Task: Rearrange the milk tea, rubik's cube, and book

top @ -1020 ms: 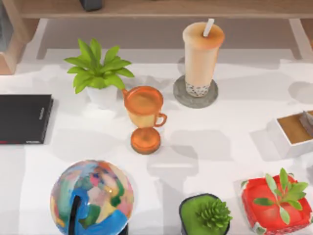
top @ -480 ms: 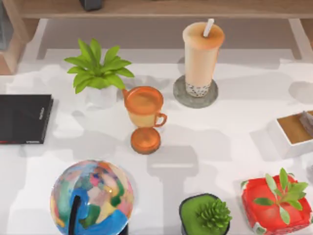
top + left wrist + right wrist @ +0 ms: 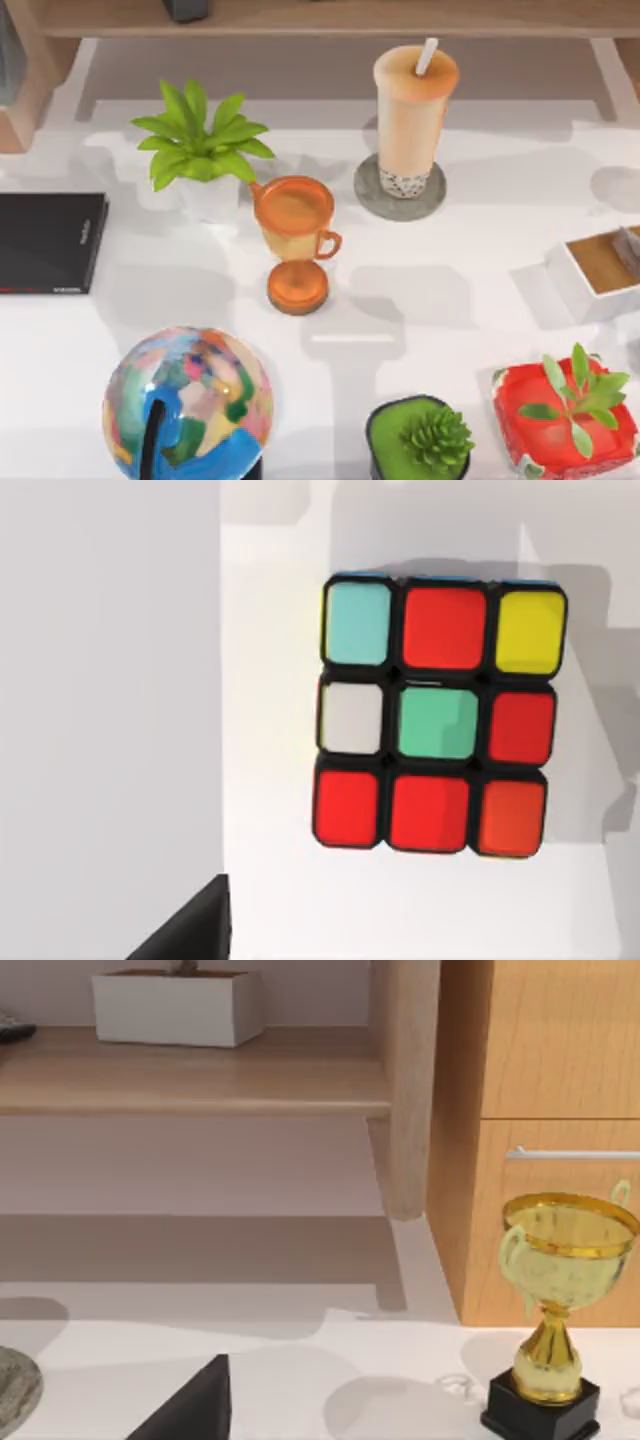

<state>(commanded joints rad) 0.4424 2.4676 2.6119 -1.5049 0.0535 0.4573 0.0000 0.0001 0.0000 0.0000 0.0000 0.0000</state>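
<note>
The white table point(image 3: 470, 330) carries its things in the same places as a second ago; only the soft grey shadows on it have drifted, the patch below the orange trophy cup point(image 3: 294, 222) now sitting a little lower and narrower. The painted globe point(image 3: 188, 400) stands at the near left edge, the black slab point(image 3: 48, 242) lies flat at the far left, and the leafy plant point(image 3: 200, 145) stands behind the trophy cup. The milk tea point(image 3: 414, 115) stands upright on a grey coaster point(image 3: 372, 198) at the back, right of centre, unmoved. In the left wrist view the rubik's cube point(image 3: 437, 712) lies flat on a white surface, mostly red squares up. In the right wrist view a gold trophy point(image 3: 555, 1300) stands before a wooden cabinet point(image 3: 540, 1110). Whether either pincer is open or closed I cannot tell.
</note>
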